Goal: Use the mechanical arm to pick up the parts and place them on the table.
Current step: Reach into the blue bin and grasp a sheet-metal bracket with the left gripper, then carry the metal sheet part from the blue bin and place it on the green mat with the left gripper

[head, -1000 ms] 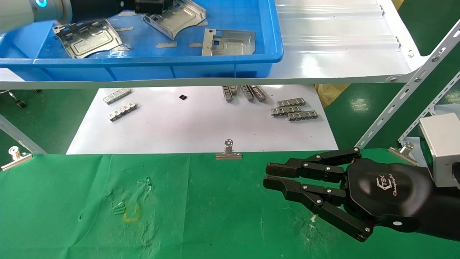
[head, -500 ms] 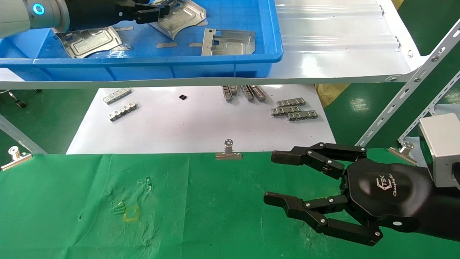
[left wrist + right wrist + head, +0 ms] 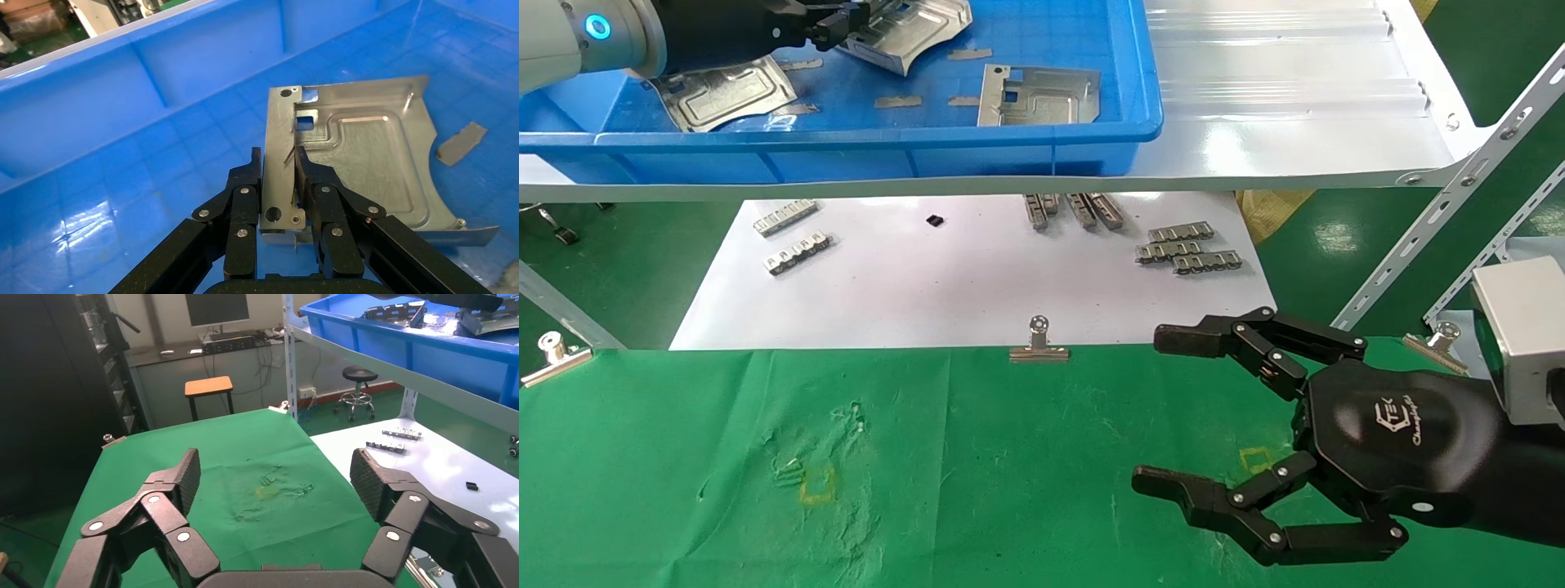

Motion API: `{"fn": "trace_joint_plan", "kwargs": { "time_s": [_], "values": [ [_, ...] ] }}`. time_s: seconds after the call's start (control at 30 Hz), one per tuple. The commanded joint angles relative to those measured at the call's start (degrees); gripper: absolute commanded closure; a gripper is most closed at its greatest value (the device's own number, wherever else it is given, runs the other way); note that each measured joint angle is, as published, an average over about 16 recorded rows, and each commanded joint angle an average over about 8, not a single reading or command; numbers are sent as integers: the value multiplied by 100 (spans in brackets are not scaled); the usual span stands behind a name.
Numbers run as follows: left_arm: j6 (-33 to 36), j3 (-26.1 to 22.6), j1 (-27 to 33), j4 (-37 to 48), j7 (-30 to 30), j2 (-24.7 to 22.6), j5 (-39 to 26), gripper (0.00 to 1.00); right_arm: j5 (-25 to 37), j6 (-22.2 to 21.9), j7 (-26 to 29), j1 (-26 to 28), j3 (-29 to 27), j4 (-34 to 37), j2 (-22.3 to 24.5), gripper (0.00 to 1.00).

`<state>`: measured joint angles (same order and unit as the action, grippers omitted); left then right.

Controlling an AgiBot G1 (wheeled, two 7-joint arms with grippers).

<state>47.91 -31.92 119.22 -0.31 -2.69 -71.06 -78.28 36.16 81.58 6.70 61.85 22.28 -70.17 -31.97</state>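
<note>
My left gripper (image 3: pixel 842 20) reaches into the blue bin (image 3: pixel 928 143) on the shelf and is shut on the edge of a silvery stamped plate (image 3: pixel 911 33). In the left wrist view the gripper (image 3: pixel 278 165) pinches the plate (image 3: pixel 367 165), which is tilted above the bin floor. Two more plates lie in the bin, one at the left (image 3: pixel 723 90) and one at the right (image 3: pixel 1042 96). My right gripper (image 3: pixel 1155 410) is wide open and empty high above the green cloth table (image 3: pixel 977 474). It also shows open in the right wrist view (image 3: pixel 276 471).
The glossy white shelf (image 3: pixel 1295 122) overhangs a white sheet (image 3: pixel 977 278) with small grey slotted strips (image 3: pixel 1185 249). Binder clips (image 3: pixel 1039 343) hold the cloth's far edge. Yellow square outlines (image 3: pixel 817 486) mark the cloth. A slanted shelf strut (image 3: pixel 1442 204) stands at the right.
My right gripper has opened from nearly shut to wide open. My left gripper has closed on the plate, and the plate has shifted a little to the left and farther away.
</note>
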Motion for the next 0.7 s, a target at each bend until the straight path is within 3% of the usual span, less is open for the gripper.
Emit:
{"fn": "trace_joint_plan", "kwargs": {
  "time_s": [0.03,0.33,0.7],
  "values": [
    [22,4,-7,5,-19,0,5,100,0,0,0,0,0,0,0,0],
    [966,367,-5,-394,416,350,542,100,0,0,0,0,0,0,0,0],
    [3364,330,77,-736,1135,821,598,100,0,0,0,0,0,0,0,0]
  ]
}}
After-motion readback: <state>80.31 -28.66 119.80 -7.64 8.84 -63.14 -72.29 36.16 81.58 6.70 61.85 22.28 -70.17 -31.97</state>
